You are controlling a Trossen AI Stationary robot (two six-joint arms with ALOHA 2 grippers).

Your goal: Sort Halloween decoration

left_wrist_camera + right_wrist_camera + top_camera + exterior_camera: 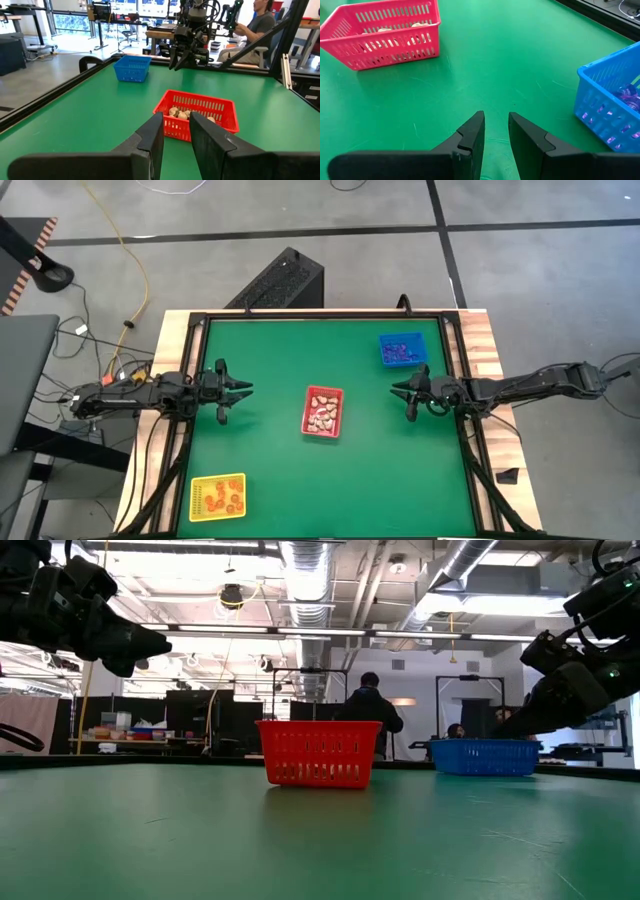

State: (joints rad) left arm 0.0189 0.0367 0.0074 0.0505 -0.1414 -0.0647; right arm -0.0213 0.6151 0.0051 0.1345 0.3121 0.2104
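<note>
Handling, judged: the Halloween decoration pieces are tiny trinkets, likely light and hard. They should lift with little force but could slip or skip out of a pinch. Best hold looks like a pinch across a single piece's widest part, jaws nearly closed, taken from the top of a heap.

Left to right on the table (270,480):

Yellow tray (217,497), near-left corner: holds the orange-brown trinkets (225,499), spread over its floor.

Left gripper (240,390): hovers above the left side of the table, aimed at the red tray. Jaws stand a small gap apart, nothing between them.

Red tray (323,411), centre: holds the cream trinkets (179,113), heaped low against its mesh wall.

Right gripper (402,391): hovers just beside and nearer than the blue tray. Jaws a small gap apart, empty.

Blue tray (402,349), far right: holds the dark purple trinkets (629,98).

No loose pieces visible on the green surface; the sort looks finished or nearly so.
</note>
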